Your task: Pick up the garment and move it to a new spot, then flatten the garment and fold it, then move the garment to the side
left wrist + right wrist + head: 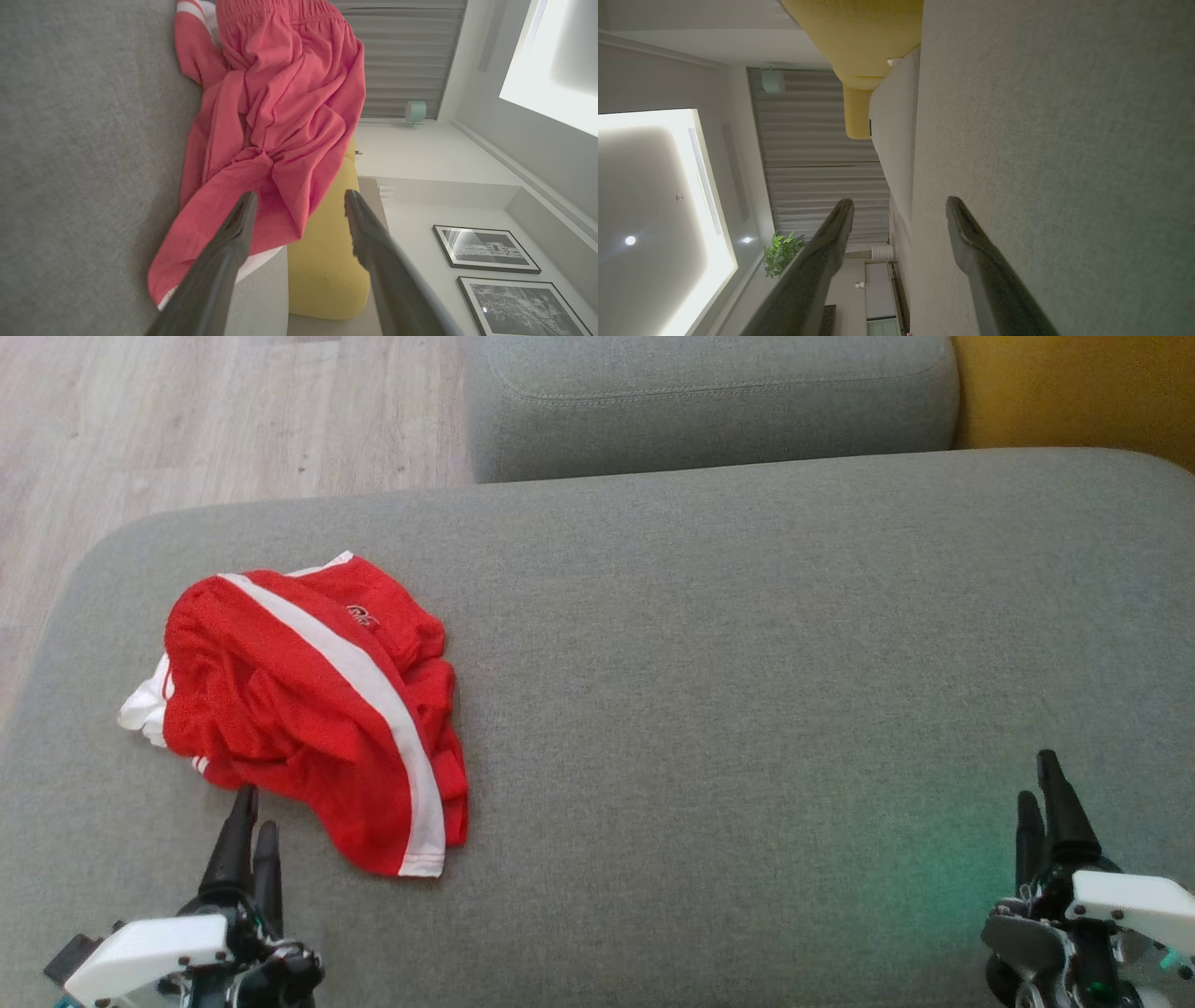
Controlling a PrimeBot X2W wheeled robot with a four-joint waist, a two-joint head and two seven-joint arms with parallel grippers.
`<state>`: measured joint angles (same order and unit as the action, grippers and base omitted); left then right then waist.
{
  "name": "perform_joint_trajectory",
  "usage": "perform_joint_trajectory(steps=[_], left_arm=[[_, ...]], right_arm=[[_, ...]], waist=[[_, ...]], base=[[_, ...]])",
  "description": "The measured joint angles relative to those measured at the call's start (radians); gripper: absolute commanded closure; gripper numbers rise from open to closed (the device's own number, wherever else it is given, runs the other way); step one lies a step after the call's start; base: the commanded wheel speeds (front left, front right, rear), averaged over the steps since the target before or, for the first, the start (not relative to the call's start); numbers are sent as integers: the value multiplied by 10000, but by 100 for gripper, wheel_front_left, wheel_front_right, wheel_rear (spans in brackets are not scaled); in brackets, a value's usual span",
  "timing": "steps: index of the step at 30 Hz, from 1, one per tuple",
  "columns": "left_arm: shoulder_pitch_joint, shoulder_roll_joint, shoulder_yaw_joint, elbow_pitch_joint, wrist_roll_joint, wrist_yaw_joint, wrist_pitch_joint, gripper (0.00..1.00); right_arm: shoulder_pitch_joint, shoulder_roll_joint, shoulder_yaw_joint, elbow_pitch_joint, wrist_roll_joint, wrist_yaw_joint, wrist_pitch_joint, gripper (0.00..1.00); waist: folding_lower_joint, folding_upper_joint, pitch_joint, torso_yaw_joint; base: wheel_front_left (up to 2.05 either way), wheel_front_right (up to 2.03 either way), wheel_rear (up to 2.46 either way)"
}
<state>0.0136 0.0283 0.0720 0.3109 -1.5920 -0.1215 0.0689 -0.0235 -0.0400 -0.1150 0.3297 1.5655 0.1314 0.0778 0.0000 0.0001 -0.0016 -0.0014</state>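
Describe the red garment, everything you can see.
The red garment looks like thin mesh sports shorts, with a white stripe, a small logo and a gathered waistband. It lies crumpled and unfolded on the left part of the grey cushion. The open left gripper points at its near edge; whether it touches cannot be told.

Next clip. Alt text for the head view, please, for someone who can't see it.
A crumpled red garment with a white stripe lies on the left of a grey sofa seat. The left gripper points at its near edge; the right gripper sits far off at lower right, over bare fabric. Wood floor shows at upper left.
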Motion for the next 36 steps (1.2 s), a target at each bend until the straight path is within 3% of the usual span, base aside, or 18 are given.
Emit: perform_joint_trajectory(steps=[6,21,36], left_arm=[[4,0,67,-127,322,0,-140,0],[-18,4,721,-761,1783,8,-625,0],[-24,4,303,-2136,4103,535,-995,0]], right_arm=[[0,0,-6,-125,-587,2,-178,0],[-1,-2,50,-909,-3526,0,-619,0],[-1,-2,485,-1720,-6301,2,-1041,0]], waist=[[0,0,-18,5],[0,0,-10,25],[0,0,33,-33]], base=[[0,0,0],[0,0,0],[0,0,0]])
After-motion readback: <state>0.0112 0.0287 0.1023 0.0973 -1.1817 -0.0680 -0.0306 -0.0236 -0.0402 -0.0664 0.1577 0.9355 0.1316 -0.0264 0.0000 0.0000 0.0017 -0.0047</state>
